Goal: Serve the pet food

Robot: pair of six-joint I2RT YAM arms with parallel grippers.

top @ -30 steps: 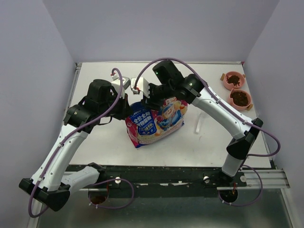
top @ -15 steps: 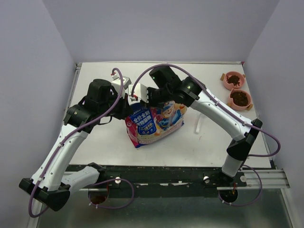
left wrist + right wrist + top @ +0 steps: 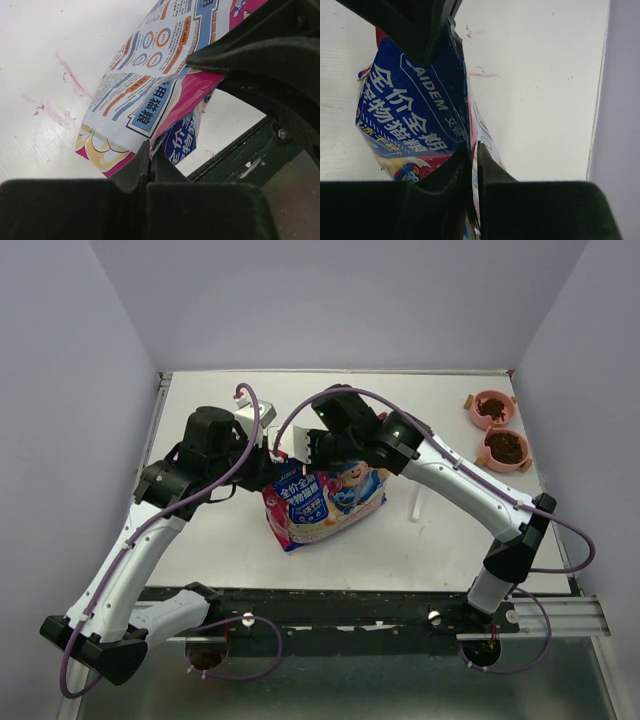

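The pink-and-blue printed bag stands on the white table between both arms. My left gripper is shut on the bag's top edge at its left, seen in the left wrist view pinching the bag. My right gripper is shut on the same top edge just to the right, and the right wrist view shows the bag between its jaws. Dark brown pet food lies in two pink bowls at the far right. The inside of the bag is hidden.
The two pink bowls stand at the back right near the table's edge. A clear plastic scoop lies right of the bag. Purple walls close in both sides. A black rail runs along the near edge.
My right gripper has closed almost in place. My left arm has stayed in place.
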